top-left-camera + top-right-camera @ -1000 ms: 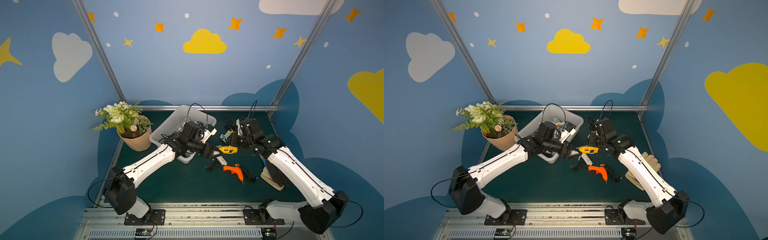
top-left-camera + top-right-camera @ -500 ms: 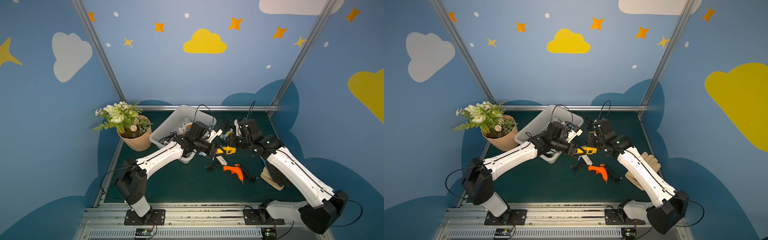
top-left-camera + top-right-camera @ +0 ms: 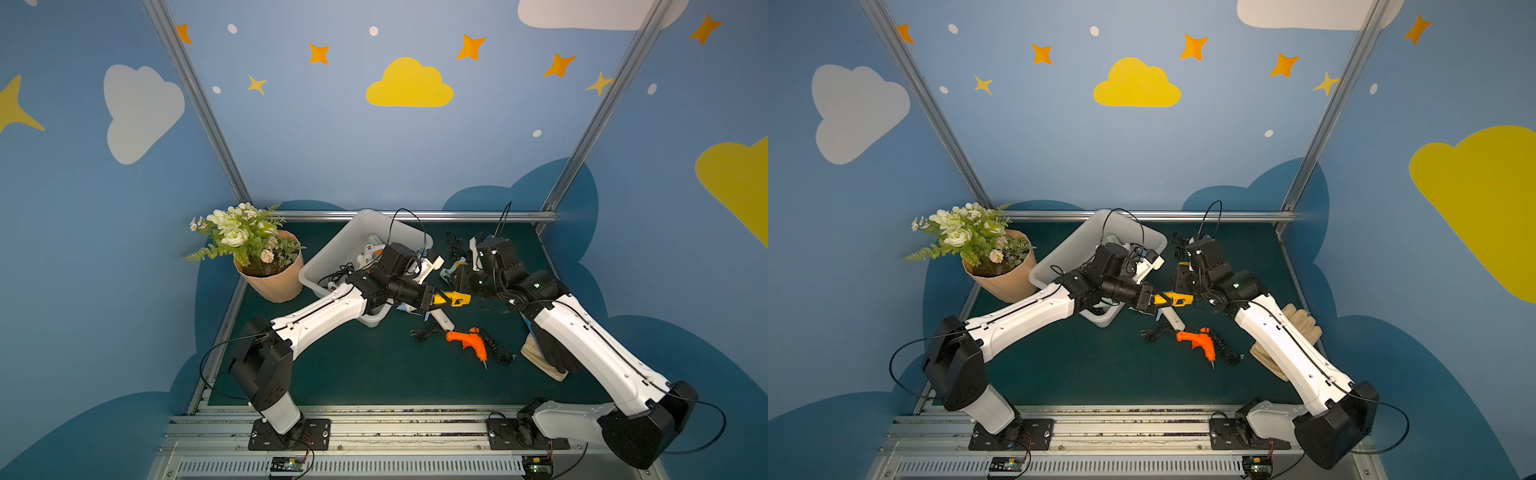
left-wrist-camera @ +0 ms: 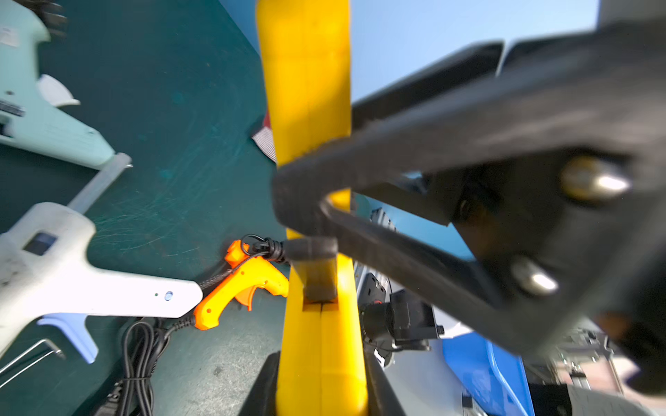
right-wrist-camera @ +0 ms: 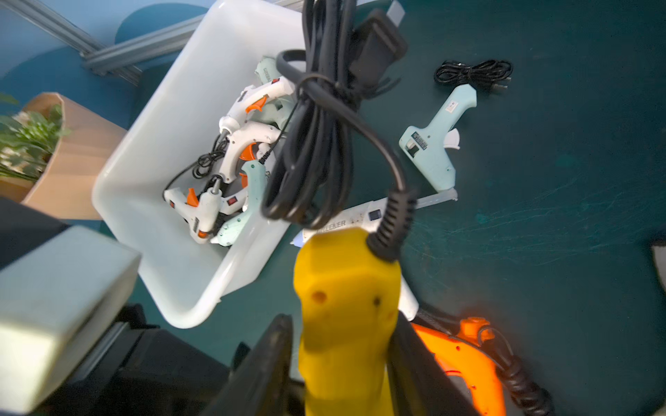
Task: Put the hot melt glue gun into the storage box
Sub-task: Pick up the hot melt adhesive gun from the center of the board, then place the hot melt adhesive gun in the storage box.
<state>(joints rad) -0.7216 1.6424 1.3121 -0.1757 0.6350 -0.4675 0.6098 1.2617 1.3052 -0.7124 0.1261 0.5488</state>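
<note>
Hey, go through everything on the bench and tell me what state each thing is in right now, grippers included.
yellow glue gun: in the air, cord bundled.
left gripper: shut on the yellow glue gun.
right gripper: around its handle; grip unclear.
storage box: open, several glue guns inside.
orange glue gun: lying on the mat.
mint glue gun: lying on the mat.
flower pot: upright.

Top views: high at front, angled down over whole table, nearly identical. Wrist cams very close; both catch yellow glue gun and orange glue gun
</note>
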